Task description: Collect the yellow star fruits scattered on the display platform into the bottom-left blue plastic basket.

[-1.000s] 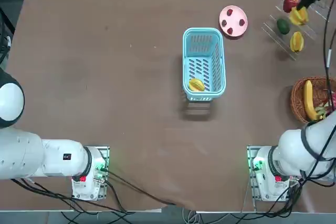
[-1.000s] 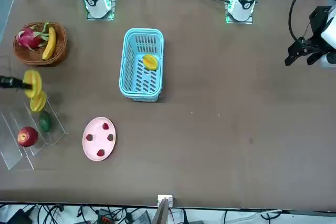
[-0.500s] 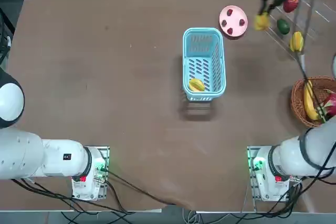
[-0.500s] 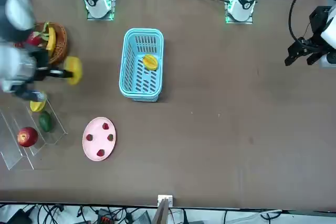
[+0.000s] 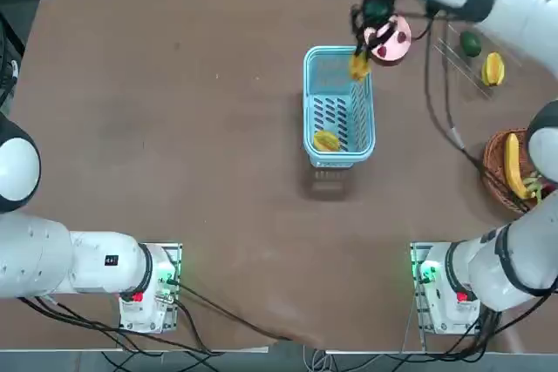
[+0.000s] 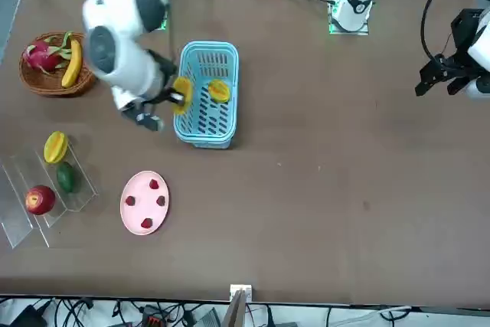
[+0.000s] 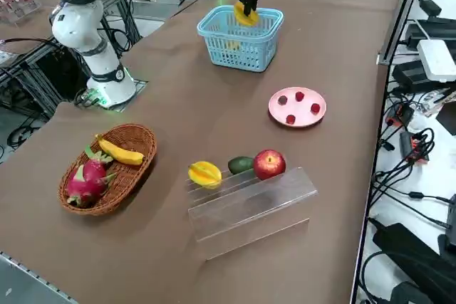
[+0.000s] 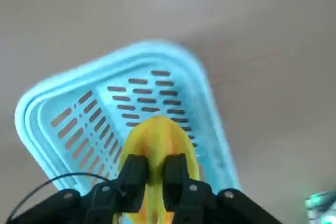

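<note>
right claw (image 8: 152, 169) | clamped on yellow star fruit (image 8: 157, 140) | above blue plastic basket (image 8: 58, 108)

The right gripper (image 5: 359, 58) hangs over the far end of the blue basket (image 5: 338, 106), clamped on a star fruit (image 5: 358, 65). Another star fruit (image 5: 326, 140) lies in the basket's near end. A pink plate (image 5: 388, 37) sits on the table near the basket.

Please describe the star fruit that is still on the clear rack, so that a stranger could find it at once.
Find the clear acrylic rack near the wicker basket. Three fruits sit in a row on it. The star fruit is the end one nearest that basket: yellow and ridged, beside a green fruit and a red apple.
</note>
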Controlling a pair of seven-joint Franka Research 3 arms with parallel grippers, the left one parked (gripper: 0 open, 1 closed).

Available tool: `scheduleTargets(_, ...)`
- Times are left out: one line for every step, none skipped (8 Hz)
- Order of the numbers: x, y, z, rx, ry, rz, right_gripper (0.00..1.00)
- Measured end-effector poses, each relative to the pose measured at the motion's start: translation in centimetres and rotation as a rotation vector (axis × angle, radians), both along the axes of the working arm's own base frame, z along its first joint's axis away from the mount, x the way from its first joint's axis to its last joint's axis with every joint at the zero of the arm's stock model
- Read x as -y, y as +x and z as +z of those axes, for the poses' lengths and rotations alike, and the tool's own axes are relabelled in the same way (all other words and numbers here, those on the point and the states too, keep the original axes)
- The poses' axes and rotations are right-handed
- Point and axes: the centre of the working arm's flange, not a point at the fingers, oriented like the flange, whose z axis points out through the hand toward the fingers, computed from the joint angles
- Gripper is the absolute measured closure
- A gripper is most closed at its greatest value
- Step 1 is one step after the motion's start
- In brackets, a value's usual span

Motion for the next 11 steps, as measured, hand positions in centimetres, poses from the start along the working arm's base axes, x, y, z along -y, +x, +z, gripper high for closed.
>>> scheduleTargets(-1.8, -1.8, -1.8, -0.015, -0.016, 0.011, 0.78)
scheduleTargets(-2.7, -3.4, -3.4, -0.040, -0.034, 0.033, 0.64)
scheduleTargets(-2.9, -4.4, -4.4, -0.059, -0.048, 0.045, 0.48)
scheduleTargets(-2.7, -4.7, -4.6, -0.067, -0.056, 0.047, 0.27)
scheduleTargets(-2.1, -4.4, -4.0, -0.061, -0.059, 0.040, 0.09)
scheduleTargets(-0.9, -3.3, -2.4, -0.037, -0.055, 0.024, 0.03)
scheduleTargets(1.8, -1.0, 0.4, -0.010, -0.057, 0.006, 0.02)
scheduleTargets(6.2, 1.8, 3.7, 0.010, -0.077, 0.000, 0.02)
scheduleTargets(11.6, 4.2, 6.2, 0.035, -0.114, 0.007, 0.03)
scheduleTargets(16.8, 6.0, 7.4, 0.057, -0.150, 0.017, 0.03)
scheduleTargets(21.4, 7.1, 7.4, 0.060, -0.167, 0.025, 0.03)
